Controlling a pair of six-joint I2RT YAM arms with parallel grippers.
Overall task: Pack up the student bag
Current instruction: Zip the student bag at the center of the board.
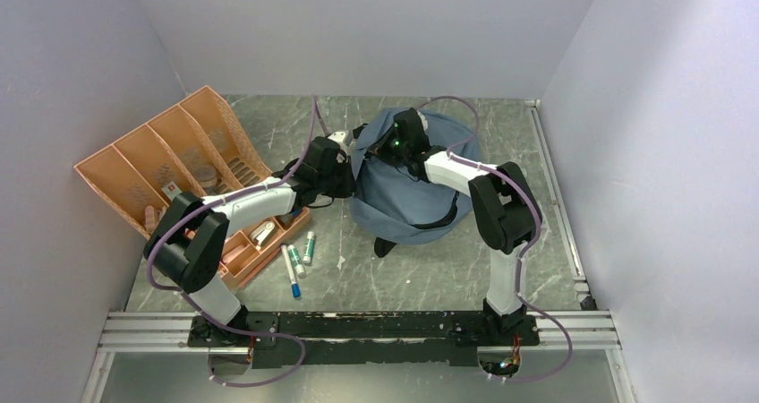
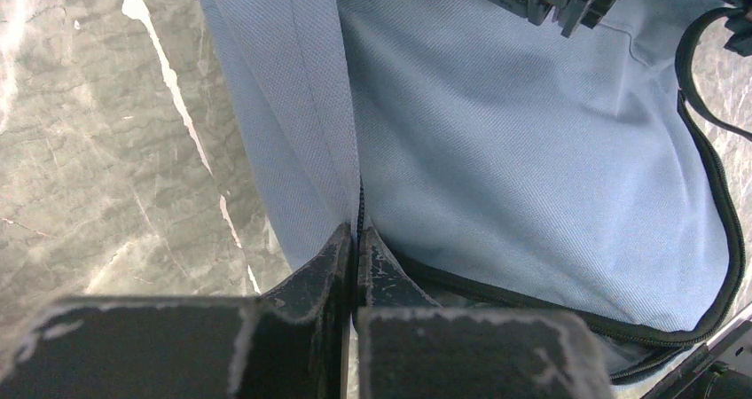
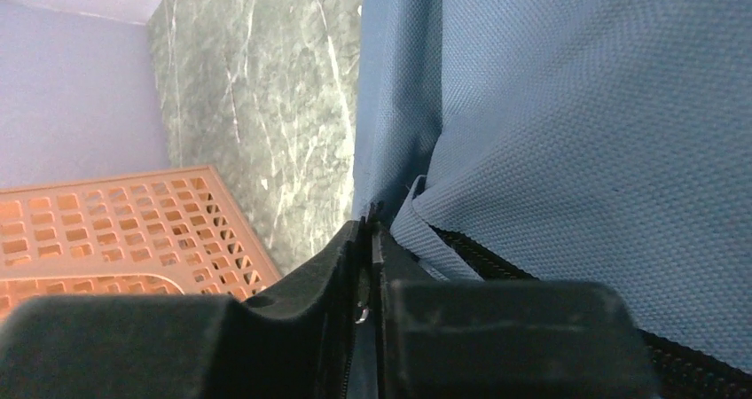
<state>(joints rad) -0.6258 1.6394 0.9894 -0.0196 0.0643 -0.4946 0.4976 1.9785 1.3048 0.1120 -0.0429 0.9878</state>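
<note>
Bag (image 1: 403, 208) is set mid desk (image 1: 376, 282), beside tray (image 1: 121, 175). Left pincer (image 2: 356, 244) is clamped on its fabric edge, and right pincer (image 3: 372, 239) is pinched on another edge. Mouth is best opened by slow, evenly opposed pulls.

- Orange plastic compartment tray (image 1: 183, 148), tilted, at the table's left side.
- One marker and two glue sticks lying side by side just beside the tray's near corner.
- Green marble table (image 1: 403, 278).

Student bag (image 1: 403, 201) sits right of tray (image 1: 143, 134), marker and glue sticks before tray
</note>
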